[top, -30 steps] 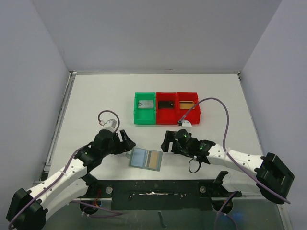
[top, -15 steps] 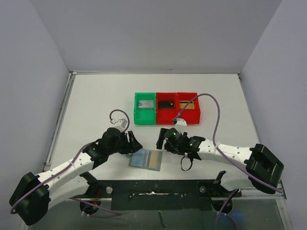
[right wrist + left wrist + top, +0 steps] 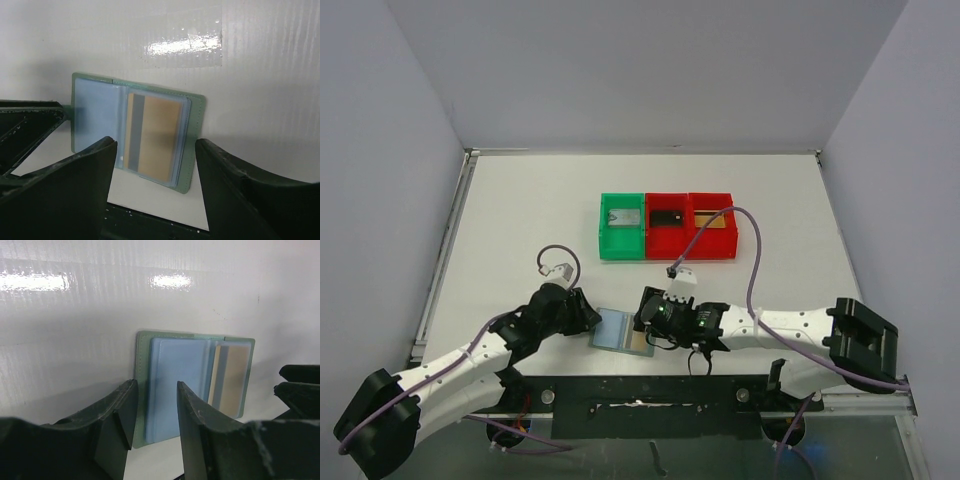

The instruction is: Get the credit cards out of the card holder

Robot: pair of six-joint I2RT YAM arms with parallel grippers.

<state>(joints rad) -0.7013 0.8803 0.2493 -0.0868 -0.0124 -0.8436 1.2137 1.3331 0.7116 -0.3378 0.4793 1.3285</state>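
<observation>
Both arms sit low over the pale blue-grey folding card holder [image 3: 616,328], which lies open and flat on the white table [image 3: 520,220] near the front edge, right between the two tools. Left tool [image 3: 156,387]: fingers apart with a narrowish gap, set over the near edge of the holder's blue panel (whether they touch it, I can't make out). Right tool [image 3: 154,145]: fingers wide apart with nothing between them, poised over the other panel. A gold-tan flat credit card [image 3: 156,137] with a dark stripe sits tucked in that panel's clear sleeve.

No card is out yet, so this looks like the setup for the first pull. Next, I'd say, the left must pin the blue panel down while the right catches the card's exposed edge and slides it along the sleeve. A thin flat card offers little to bite on, and the holder could drag along.
</observation>
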